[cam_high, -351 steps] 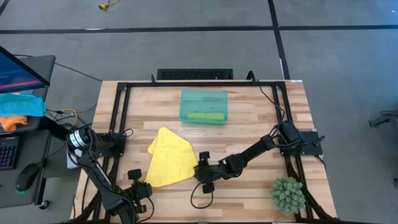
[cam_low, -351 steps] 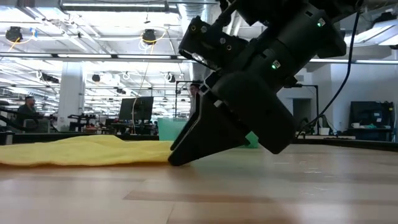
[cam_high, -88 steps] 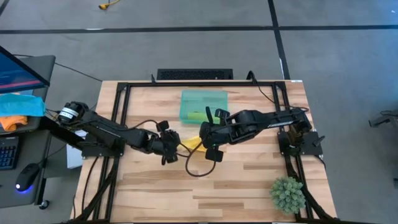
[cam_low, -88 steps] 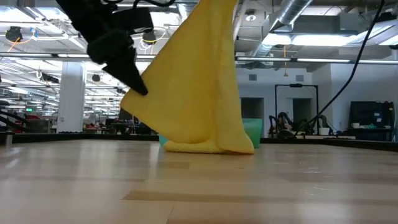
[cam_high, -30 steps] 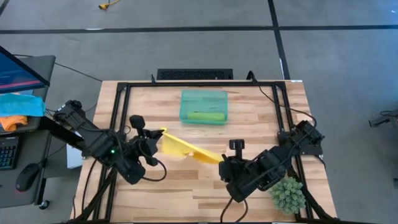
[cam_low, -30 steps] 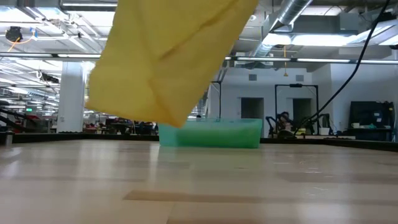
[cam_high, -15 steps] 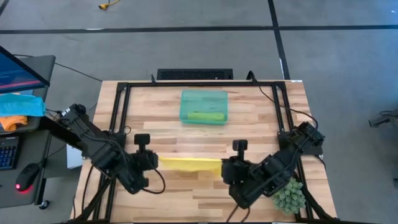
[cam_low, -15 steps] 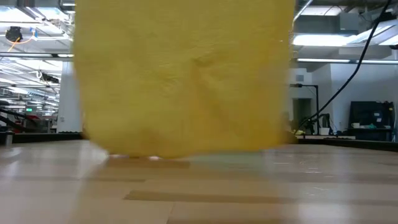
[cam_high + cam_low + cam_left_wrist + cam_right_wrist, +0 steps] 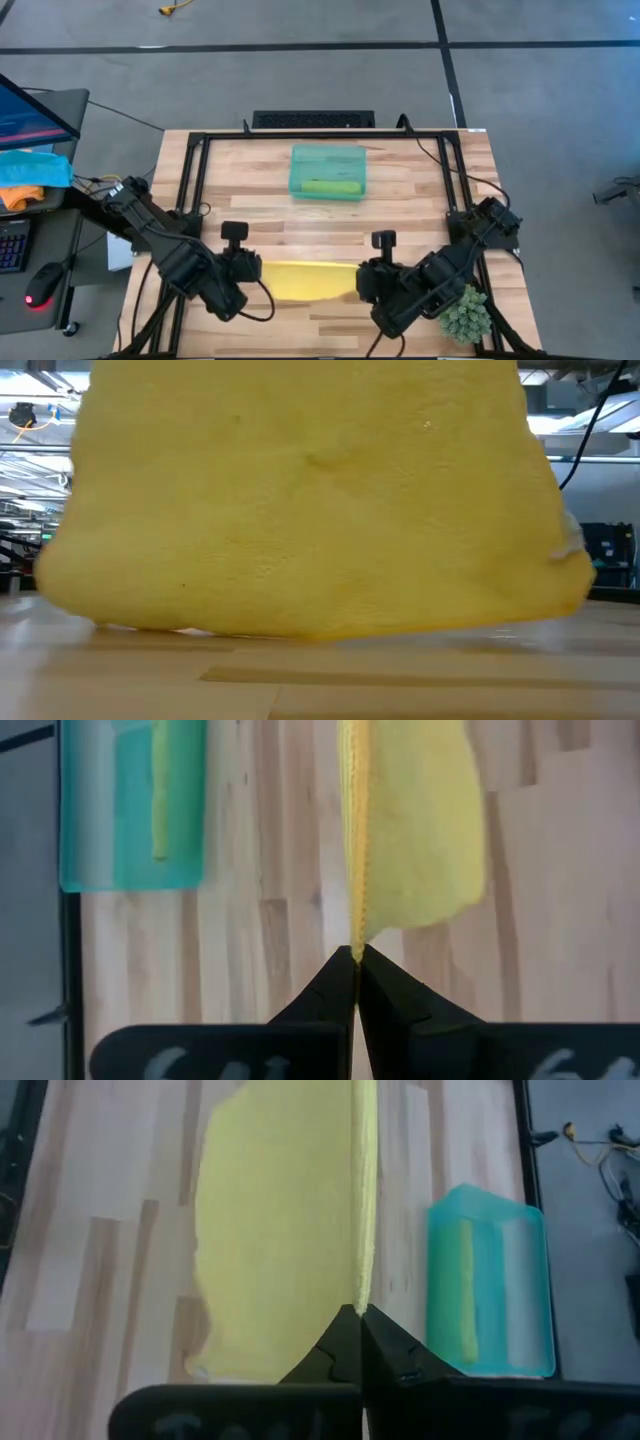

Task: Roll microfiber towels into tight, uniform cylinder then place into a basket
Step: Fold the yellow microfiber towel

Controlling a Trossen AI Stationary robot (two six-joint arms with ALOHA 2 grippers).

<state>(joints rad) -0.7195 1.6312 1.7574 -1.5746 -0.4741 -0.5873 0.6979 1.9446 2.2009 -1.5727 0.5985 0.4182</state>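
A wooden table [image 9: 420, 200] seen from above, with two dark robot arms reaching in from its left and right sides. Between them hangs a bright yellow microfiber towel [image 9: 305, 280], stretched out like a curtain above the near half of the table. The left gripper [image 9: 248, 268] pinches the towel's left edge with its fingers pressed together, and the right gripper [image 9: 366, 280] pinches the opposite edge the same way. From table height, the yellow towel [image 9: 310, 500] fills nearly the whole view, and its lower edge sags down to the tabletop or just above it. Toward the far side of the table, well apart from the towel, sits the translucent teal basket [image 9: 327, 171]. A rolled lime green towel [image 9: 330, 187] lies inside it. A small green artificial plant [image 9: 463, 313] stands at the table's near right corner, just beside the right arm.
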